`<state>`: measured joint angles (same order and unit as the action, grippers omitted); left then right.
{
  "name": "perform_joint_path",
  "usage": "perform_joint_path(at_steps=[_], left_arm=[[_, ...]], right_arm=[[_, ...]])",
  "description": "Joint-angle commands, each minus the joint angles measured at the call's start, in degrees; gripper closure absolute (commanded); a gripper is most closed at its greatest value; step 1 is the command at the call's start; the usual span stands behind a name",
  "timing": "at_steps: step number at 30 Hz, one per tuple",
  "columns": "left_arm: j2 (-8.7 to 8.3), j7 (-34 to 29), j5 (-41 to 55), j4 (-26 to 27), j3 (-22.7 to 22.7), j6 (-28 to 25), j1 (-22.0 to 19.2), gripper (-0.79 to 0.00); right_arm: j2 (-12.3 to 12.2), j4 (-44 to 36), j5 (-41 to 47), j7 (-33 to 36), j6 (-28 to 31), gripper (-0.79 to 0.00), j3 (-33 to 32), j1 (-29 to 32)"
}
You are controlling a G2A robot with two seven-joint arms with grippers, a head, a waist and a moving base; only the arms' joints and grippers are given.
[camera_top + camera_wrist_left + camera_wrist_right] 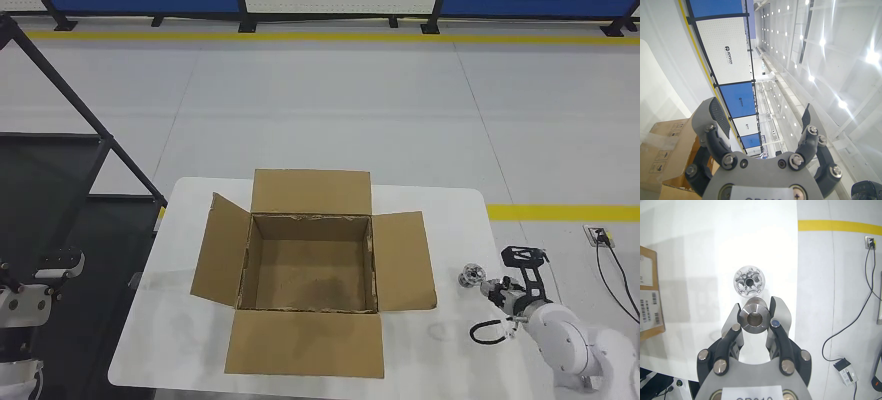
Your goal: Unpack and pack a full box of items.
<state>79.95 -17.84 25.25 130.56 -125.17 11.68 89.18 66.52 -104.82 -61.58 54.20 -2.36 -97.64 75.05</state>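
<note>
The smooth white table carries the brown cardboard box at the centre of the top view. Its flaps are folded out and its inside looks bare, so unpacking is judged all but complete and repacking not begun. At lower right the right gripper pinches a thick-walled, bored steel cylinder over the table, with a toothed metal disc just beyond; the left gripper, ribbed pads spread on nothing, points ceilingward.

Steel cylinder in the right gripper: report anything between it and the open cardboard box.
A round toothed metal part lies on the white table between the steel cylinder and the open cardboard box; beyond it only the box's outspread flap.
</note>
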Motion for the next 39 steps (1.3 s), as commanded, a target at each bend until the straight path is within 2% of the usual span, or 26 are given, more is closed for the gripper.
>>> perform_joint_path(at_steps=[1,4,7,9,12,15,18,24,31,39], left_arm=[[0.00,0.0,0.0,0.0,0.0,0.0,0.0,-0.785],[0.00,0.0,0.0,0.0,0.0,0.0,0.0,-0.785],[0.00,0.0,0.0,0.0,0.0,0.0,0.0,-0.785],[0.00,0.0,0.0,0.0,0.0,0.0,0.0,-0.785],[0.00,0.0,0.0,0.0,0.0,0.0,0.0,-0.785],[0.00,0.0,0.0,0.0,0.0,0.0,0.0,-0.785],[0.00,0.0,0.0,0.0,0.0,0.0,0.0,-0.785],[0.00,0.0,0.0,0.0,0.0,0.0,0.0,-0.785],[0.00,0.0,0.0,0.0,0.0,0.0,0.0,-0.785],[0.00,0.0,0.0,0.0,0.0,0.0,0.0,-0.785]], right_arm=[[0.1,-7.2,-0.9,-0.1,-1.4,0.000,0.7,1.9],[0.2,-17.1,-5.4,0.4,-4.2,0.000,4.3,3.5],[0.4,-22.5,-9.3,1.0,-4.0,0.000,9.5,2.8],[0.6,-24.1,-11.3,1.8,-2.5,0.000,14.5,0.6],[1.2,-21.4,-14.3,4.4,0.2,0.000,23.8,-6.1],[2.7,-14.2,-16.1,6.6,1.0,0.000,35.0,-15.8],[5.4,-4.3,-15.8,8.1,0.8,0.000,46.1,-26.2],[13.5,18.8,-9.5,7.7,-2.4,0.000,63.8,-43.7],[25.0,45.0,0.6,1.0,-2.5,0.000,74.6,-55.4],[34.0,65.2,3.2,-5.0,-2.5,0.000,78.8,-59.0]])
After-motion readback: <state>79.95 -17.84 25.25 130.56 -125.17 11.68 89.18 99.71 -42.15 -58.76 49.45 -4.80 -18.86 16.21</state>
